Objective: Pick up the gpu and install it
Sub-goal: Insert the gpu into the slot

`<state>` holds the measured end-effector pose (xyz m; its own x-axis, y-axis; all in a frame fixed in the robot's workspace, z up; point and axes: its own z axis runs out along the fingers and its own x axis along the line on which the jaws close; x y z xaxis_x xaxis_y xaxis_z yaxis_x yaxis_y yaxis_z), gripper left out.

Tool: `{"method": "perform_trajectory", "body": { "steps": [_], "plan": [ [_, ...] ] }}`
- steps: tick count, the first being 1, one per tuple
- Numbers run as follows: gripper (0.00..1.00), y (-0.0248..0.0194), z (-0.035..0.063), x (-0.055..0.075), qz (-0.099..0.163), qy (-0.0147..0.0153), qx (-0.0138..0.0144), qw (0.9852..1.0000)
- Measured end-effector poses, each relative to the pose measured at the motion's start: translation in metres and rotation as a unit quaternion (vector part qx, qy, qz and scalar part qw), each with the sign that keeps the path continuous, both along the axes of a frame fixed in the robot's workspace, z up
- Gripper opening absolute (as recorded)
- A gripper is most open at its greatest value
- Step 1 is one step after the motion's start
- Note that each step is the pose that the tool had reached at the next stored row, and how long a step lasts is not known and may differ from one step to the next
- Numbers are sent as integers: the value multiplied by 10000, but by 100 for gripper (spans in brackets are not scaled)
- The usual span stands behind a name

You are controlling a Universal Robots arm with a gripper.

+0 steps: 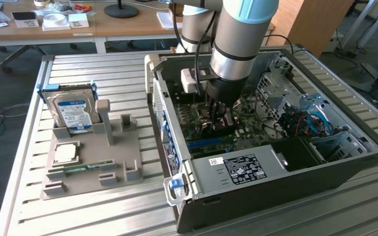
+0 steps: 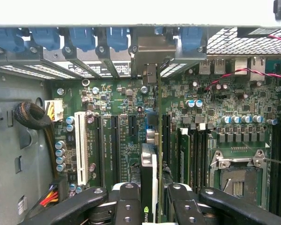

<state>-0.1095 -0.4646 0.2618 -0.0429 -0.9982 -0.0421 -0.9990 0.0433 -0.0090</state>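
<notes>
A gray metal table (image 1: 97, 69) with long slats stands in a work room, and a wooden desk (image 1: 130, 24) is behind it. One open computer case (image 1: 274, 196) lies on the table. One robot arm (image 1: 241, 39) reaches down into it, with the gripper (image 1: 216, 114) low over the green board (image 2: 122, 98). The gpu (image 2: 149, 159) is inside the case, right between the two black fingers (image 2: 127, 201), and they are squeezed onto it from both sides. The card stands on its thin edge over the board, among the long black slots. Its pale metal end (image 2: 152, 51) is far from the fingers, up by the row of blue clips (image 2: 82, 37) at the case wall. I cannot tell if the card is pushed all the way down.

The wrist view shows the grip up close, one long white slot (image 2: 81, 147) and one square silver socket (image 2: 236, 176).

The exterior view shows part of the table. On that view's left, close beside the case, sits one gray holder (image 1: 77, 184). It carries one hard drive (image 1: 74, 110) with a blue label standing up, one square chip (image 1: 66, 152) lying flat, and one small green memory stick (image 1: 84, 168).
</notes>
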Motion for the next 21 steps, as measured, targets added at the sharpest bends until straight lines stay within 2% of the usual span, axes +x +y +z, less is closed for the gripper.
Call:
{"method": "perform_trajectory", "body": {
  "steps": [21],
  "plan": [
    [27, 1, -5, 58, 1, 0, 0, 10000]
  ]
}}
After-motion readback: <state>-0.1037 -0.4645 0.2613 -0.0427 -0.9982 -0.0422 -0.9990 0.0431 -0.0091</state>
